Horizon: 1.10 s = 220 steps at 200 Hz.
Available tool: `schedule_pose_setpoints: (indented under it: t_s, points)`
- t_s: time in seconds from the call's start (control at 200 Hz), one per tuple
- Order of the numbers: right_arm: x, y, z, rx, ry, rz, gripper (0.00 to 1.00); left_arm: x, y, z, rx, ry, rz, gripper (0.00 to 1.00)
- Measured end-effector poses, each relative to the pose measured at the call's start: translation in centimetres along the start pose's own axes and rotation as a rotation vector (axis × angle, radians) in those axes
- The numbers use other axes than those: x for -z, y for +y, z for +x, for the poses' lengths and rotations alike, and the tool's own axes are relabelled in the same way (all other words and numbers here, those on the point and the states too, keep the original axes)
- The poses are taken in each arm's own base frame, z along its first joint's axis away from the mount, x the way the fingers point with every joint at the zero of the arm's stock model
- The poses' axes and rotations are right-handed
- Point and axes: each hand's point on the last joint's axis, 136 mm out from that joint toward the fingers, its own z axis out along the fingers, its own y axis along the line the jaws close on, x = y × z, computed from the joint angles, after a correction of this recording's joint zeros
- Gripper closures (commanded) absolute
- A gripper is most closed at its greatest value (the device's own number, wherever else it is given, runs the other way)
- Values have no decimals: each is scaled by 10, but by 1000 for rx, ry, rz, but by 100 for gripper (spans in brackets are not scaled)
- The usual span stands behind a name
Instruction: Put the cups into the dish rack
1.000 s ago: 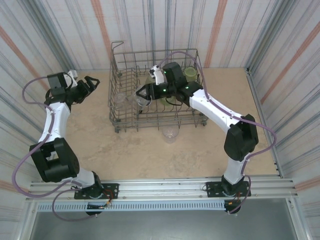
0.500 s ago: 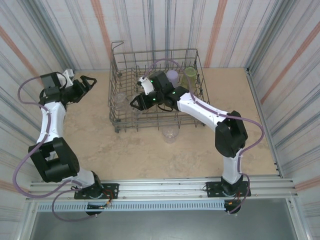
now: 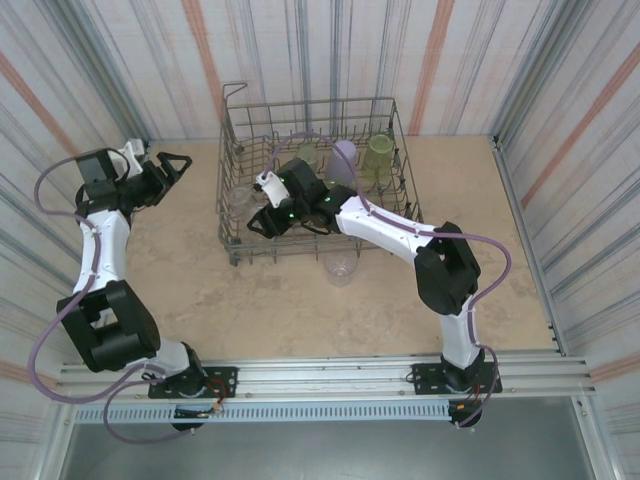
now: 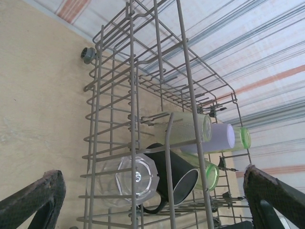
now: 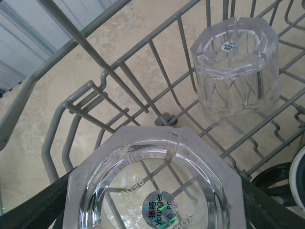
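Clear faceted octagonal cup (image 5: 157,191), grey wire dish rack (image 5: 163,119)

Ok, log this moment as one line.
right claw: gripping faceted clear cup, inside dish rack | left claw: open, empty, left of rack | pending: loose cup on table before rack

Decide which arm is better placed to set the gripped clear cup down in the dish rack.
Right. The right claw grips the clear faceted cup, base up, inside the dish rack beside another upturned cup. The left claw is open and empty, outside the rack.
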Motion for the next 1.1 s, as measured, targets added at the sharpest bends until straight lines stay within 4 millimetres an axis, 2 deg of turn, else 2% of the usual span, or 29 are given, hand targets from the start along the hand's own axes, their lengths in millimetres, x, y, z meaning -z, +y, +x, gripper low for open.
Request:
schedule_pose_setpoints:
  t_s: [0.235,0.526,0.872,1.102]
  points:
    - [-4,3,-10,49,-33,-10,58,-1,-1,0,1,-2,10,1]
    - [-26,7,-2,102,-22,-33,59,0,-1,0,1,-2,10,1]
    - [-36,16,-6,124,-46,-60,59,0,-3,-2,-7,-11,19,1]
    - [-52,10,8,130,-6,-52,59,1,-5,-3,-7,-17,22,1]
